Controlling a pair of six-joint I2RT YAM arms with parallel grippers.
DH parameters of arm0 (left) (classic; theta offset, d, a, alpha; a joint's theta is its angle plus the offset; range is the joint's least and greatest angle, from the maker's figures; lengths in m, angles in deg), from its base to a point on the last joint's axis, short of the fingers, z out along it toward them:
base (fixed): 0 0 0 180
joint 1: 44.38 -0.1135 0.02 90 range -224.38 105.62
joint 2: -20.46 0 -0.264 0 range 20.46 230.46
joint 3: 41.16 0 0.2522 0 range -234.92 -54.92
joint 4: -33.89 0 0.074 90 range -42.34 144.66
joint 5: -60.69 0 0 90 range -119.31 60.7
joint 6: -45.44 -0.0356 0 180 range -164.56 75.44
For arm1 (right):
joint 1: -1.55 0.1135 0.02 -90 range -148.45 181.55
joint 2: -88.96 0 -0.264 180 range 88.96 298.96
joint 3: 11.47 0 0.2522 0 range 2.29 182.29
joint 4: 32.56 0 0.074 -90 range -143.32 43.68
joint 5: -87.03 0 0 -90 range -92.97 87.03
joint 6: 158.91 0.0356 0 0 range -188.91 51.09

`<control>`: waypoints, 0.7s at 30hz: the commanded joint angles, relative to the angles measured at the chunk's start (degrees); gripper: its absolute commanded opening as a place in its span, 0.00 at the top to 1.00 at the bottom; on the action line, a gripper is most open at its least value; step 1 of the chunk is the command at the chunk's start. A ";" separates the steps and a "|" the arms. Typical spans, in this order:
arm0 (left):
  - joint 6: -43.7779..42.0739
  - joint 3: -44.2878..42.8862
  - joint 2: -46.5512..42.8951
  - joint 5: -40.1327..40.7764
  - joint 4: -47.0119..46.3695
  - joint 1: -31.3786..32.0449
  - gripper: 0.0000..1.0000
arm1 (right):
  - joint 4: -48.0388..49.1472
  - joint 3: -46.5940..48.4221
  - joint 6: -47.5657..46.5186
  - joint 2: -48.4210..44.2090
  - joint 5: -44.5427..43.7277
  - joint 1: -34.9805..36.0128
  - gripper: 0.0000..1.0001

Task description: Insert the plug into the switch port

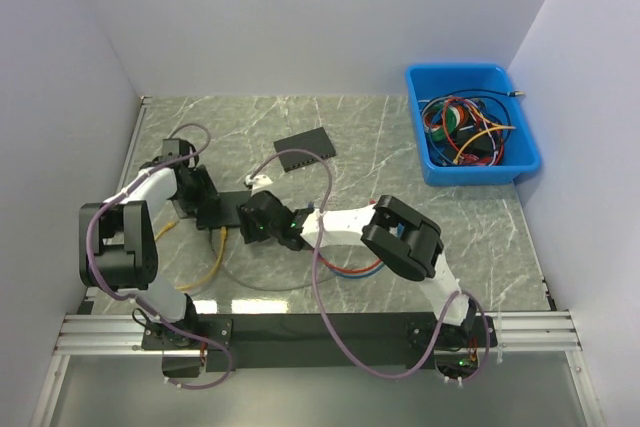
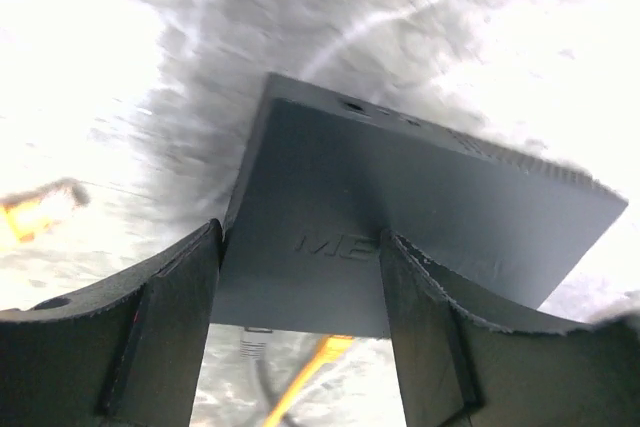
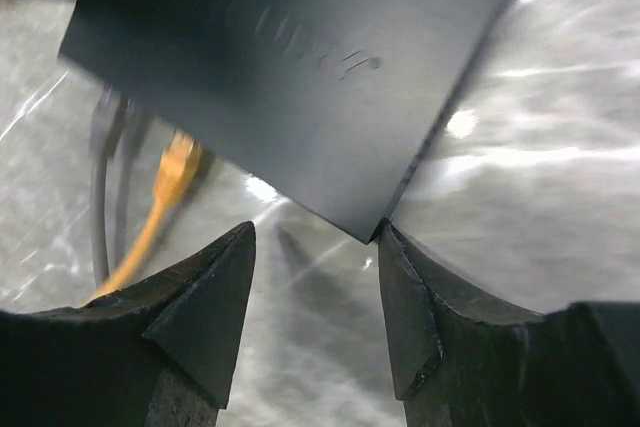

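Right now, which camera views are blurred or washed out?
Top external view: even light, sharp, mild sheen on the grey marble table top. Left wrist view: table bleached white, blurred; dark grey flat switch box fairly sharp. Right wrist view: the box's embossed lettering smeared, glare spots on the table.

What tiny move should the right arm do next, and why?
Probably let go with the right gripper and shift it over to the orange plug and close on it. Its jaws seem closed on the edge of the switch, which the left gripper appears to hold too.
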 commanded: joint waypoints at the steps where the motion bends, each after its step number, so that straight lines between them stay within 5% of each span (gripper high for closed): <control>1: 0.86 -0.06 0.94 -2.82 -0.61 0.29 0.33 | 2.69 5.23 5.49 3.02 13.95 6.82 0.42; 13: 0.86 0.38 -1.26 -1.67 -0.96 -3.14 0.32 | -0.03 23.07 9.01 13.04 17.99 8.14 0.42; 21: 0.86 0.73 -2.31 -0.36 -0.79 -3.23 0.32 | -0.73 18.09 6.99 10.33 14.92 7.53 0.41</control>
